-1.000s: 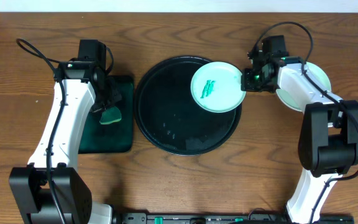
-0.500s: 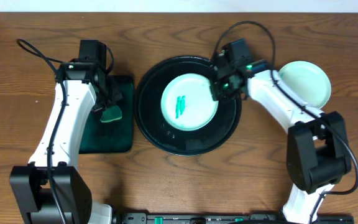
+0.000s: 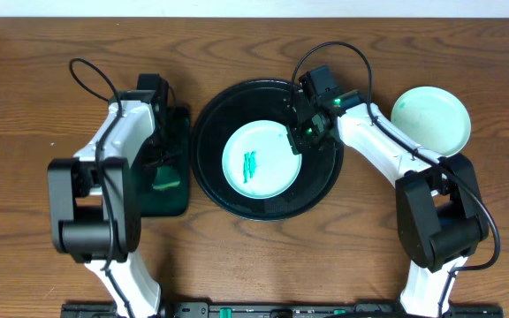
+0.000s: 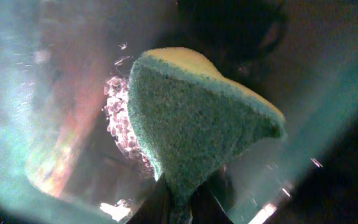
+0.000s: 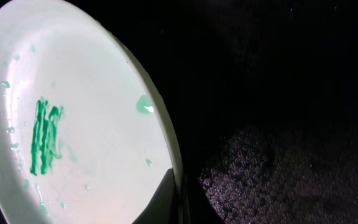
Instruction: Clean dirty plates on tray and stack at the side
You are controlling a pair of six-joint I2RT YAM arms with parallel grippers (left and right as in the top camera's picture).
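Right gripper (image 3: 299, 140) pinches plate (image 3: 259, 163) rim at 2 o'clock | left gripper (image 4: 180, 198) grips sponge (image 4: 197, 124) | tray (image 3: 215, 124) seems wet: your plate may skid once released.

The left arm (image 3: 117, 132) rises from its base at the near left, bends at the near side and reaches on toward the far side, wrist angled down. The left gripper (image 3: 161, 166) points at the table, its jaws closed on a sponge (image 3: 164, 179). The right arm (image 3: 369, 141) reaches from the near right in a long bend toward the middle. The right gripper (image 3: 297, 140) sits low, jaws pinched tight on the rim of a plate (image 3: 263, 170).
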